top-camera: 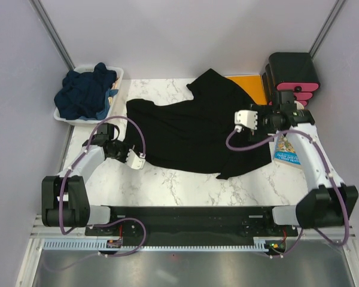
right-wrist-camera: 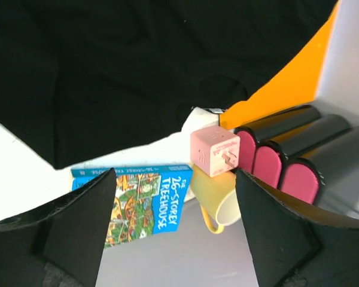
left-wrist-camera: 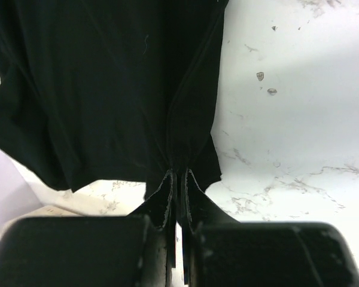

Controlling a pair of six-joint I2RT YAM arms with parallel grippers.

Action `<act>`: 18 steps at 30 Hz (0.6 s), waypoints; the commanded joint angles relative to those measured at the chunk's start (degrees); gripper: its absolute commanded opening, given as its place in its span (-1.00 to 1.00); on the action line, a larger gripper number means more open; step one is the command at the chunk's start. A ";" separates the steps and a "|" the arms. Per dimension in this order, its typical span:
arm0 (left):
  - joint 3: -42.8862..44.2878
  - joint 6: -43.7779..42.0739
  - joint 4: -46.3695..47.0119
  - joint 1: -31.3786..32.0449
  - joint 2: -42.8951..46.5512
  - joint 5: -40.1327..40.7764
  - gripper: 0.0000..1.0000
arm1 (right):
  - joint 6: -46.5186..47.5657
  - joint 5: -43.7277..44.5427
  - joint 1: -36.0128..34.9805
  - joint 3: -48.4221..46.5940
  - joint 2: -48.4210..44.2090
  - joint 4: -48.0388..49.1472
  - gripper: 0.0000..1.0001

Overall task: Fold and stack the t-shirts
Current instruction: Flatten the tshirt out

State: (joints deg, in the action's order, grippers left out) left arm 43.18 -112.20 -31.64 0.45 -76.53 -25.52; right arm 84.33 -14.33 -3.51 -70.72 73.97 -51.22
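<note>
Near edge, left side: left gripper (left-wrist-camera: pixel 178 179) is pinched tight on a corner of the black t-shirt (top-camera: pixel 185 131), the cloth fanning away from its closed jaws across the marble table (top-camera: pixel 185 185). Right gripper (right-wrist-camera: pixel 176 221) stands wide apart with nothing between the fingers, poised over the shirt's right-hand part. From those jaws the cloth lies ahead and toward the table's middle, with its edge just beyond the fingertips. The shirt is spread but rumpled, long axis roughly left to right, a lobe reaching to the far side. The right arm is the nearer one to the free right edge, so the next grab is likely its job. Beside it: a book (top-camera: pixel 285 150), yellow mug (right-wrist-camera: pixel 218 206), pink cube (right-wrist-camera: pixel 214 151), orange sheet (top-camera: pixel 248 81). Far left: navy t-shirts (top-camera: pixel 87 92) heaped in a white bin (top-camera: pixel 60 116), unfolded.
</note>
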 commanded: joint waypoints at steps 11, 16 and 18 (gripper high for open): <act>8.59 -7.42 1.93 -0.27 -4.77 3.02 -0.96 | -7.87 -2.64 0.08 -30.33 32.26 -32.43 0.53; 6.48 -8.38 0.79 -0.36 -2.92 3.54 -0.96 | -4.98 0.79 -0.71 -28.60 33.51 -32.36 0.54; 5.69 -9.52 -0.79 -0.36 -2.22 3.54 -0.96 | -4.71 1.67 -1.15 -28.95 34.92 -31.93 0.50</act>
State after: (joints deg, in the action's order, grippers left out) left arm 49.84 -112.38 -30.65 0.45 -80.93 -22.76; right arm 77.43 -13.63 -3.75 -98.41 107.87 -73.97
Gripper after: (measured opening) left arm 0.034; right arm 0.766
